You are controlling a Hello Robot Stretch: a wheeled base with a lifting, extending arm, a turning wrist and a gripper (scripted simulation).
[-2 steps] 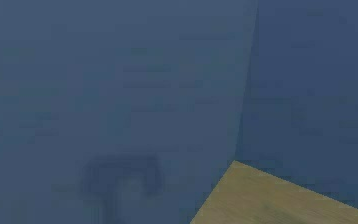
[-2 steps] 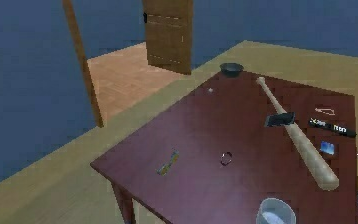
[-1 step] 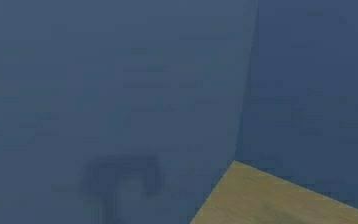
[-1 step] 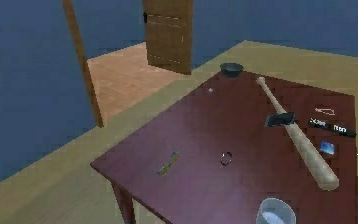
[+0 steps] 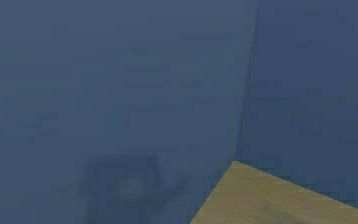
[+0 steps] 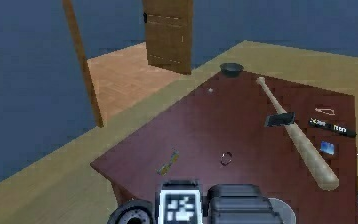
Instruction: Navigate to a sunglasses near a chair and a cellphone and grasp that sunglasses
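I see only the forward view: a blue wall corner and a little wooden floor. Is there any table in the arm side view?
Observer: Yes. A dark red-brown table fills the middle of that view and reaches down to its bottom edge.
Operator: Does something large lie on it?
Observer: A wooden baseball bat lies aslant on the table's right part.
Operator: Can you see the sunglasses?
Observer: I cannot name them. A few small dark things lie right of the bat, too small to tell what they are.
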